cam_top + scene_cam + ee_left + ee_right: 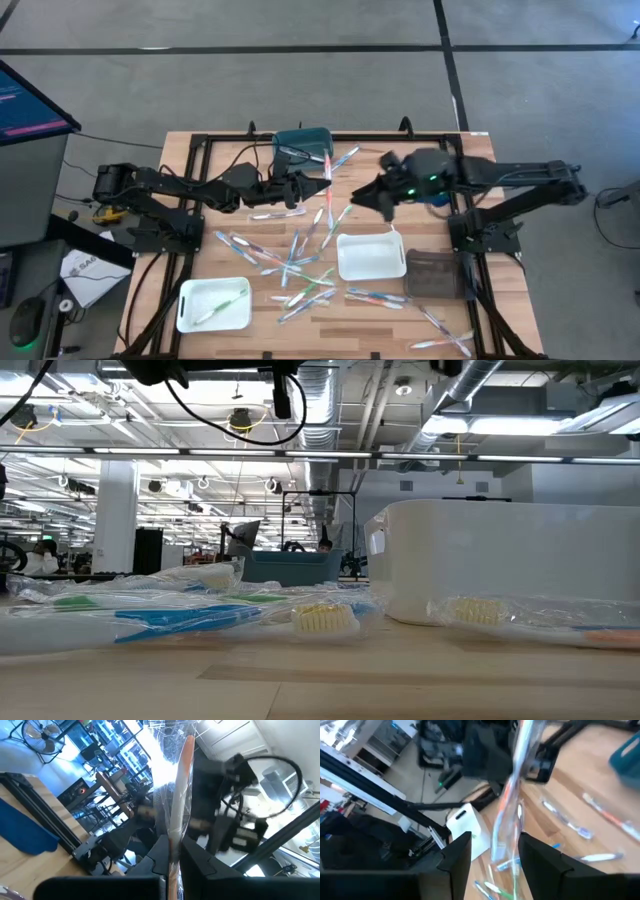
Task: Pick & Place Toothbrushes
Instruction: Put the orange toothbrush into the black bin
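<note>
Wooden tabletop (200, 190) is carrying scattered toothbrushes (300, 262). Left gripper (322, 186) is pinching 1 wrapped orange toothbrush (181, 795) tight, raised beside the teal bin (301, 146). Right gripper (382, 200) is moving half-open, clear of that wrapper.

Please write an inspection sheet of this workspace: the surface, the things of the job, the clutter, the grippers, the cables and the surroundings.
Surface: wooden table in a black frame.
Job's things: many wrapped toothbrushes scattered mid-table; one orange-handled toothbrush held in the air; one green one in the near white tray.
Clutter: teal bin at the far edge, empty white tray, dark tray.
Grippers: left gripper shut on the orange-handled toothbrush near the teal bin; right gripper open, nothing between its fingers.
Cables: black cables run along the left arm.
Surroundings: monitor and mouse to the left; large hall behind the table.
</note>
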